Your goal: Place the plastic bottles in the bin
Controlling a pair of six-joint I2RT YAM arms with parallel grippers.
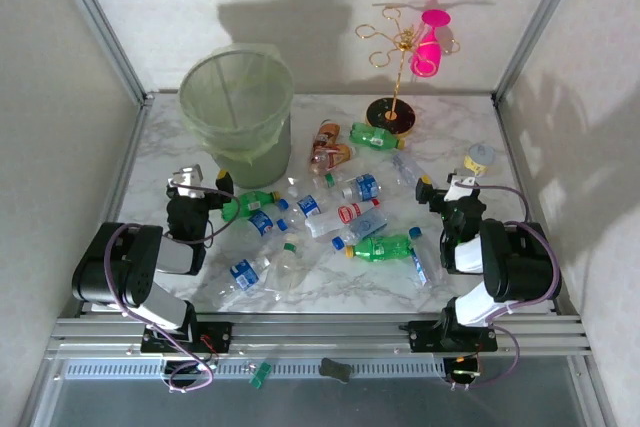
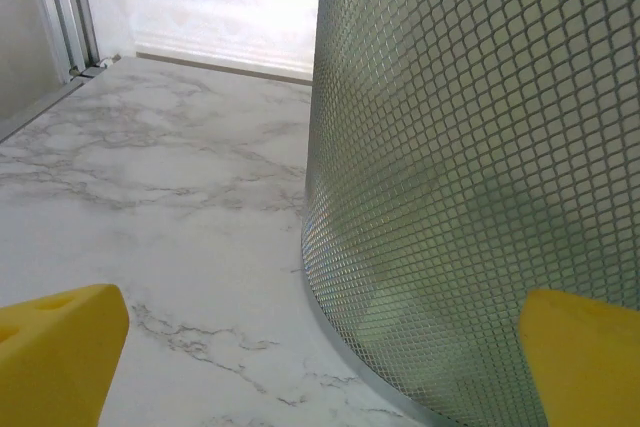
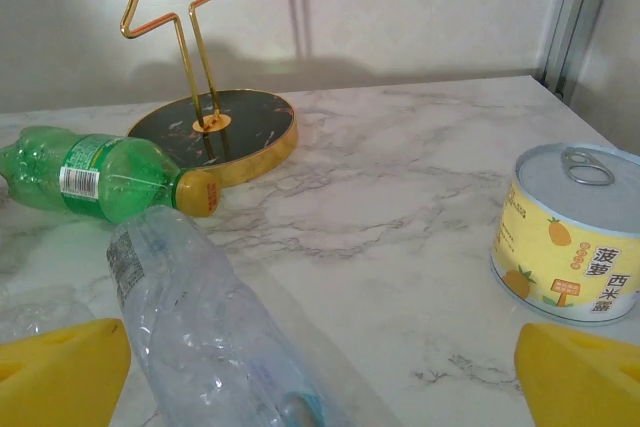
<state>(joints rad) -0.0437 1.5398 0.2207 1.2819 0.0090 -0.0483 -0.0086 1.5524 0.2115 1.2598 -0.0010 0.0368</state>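
Note:
The bin (image 1: 237, 112), a pale green round basket with a mesh-patterned wall, stands at the back left. Its wall (image 2: 480, 177) rises close ahead of my left gripper (image 2: 320, 387), whose yellow fingertips (image 2: 55, 347) stand wide apart and open with nothing between them. In the top view this left gripper (image 1: 200, 183) sits just in front of the bin. Several plastic bottles lie across the table's middle: a green one (image 1: 378, 137), a brown one (image 1: 325, 144), clear ones (image 1: 350, 215). My right gripper (image 1: 447, 182) is open, with a crumpled clear bottle (image 3: 200, 337) lying just ahead on its left.
A gold wire stand (image 1: 395, 77) on a dark round base (image 3: 215, 127) holds a pink cup (image 1: 430, 42) at the back right. A yellow pineapple can (image 3: 570, 237) stands upright to the right of my right gripper. A green bottle (image 3: 100, 175) lies beside the stand's base.

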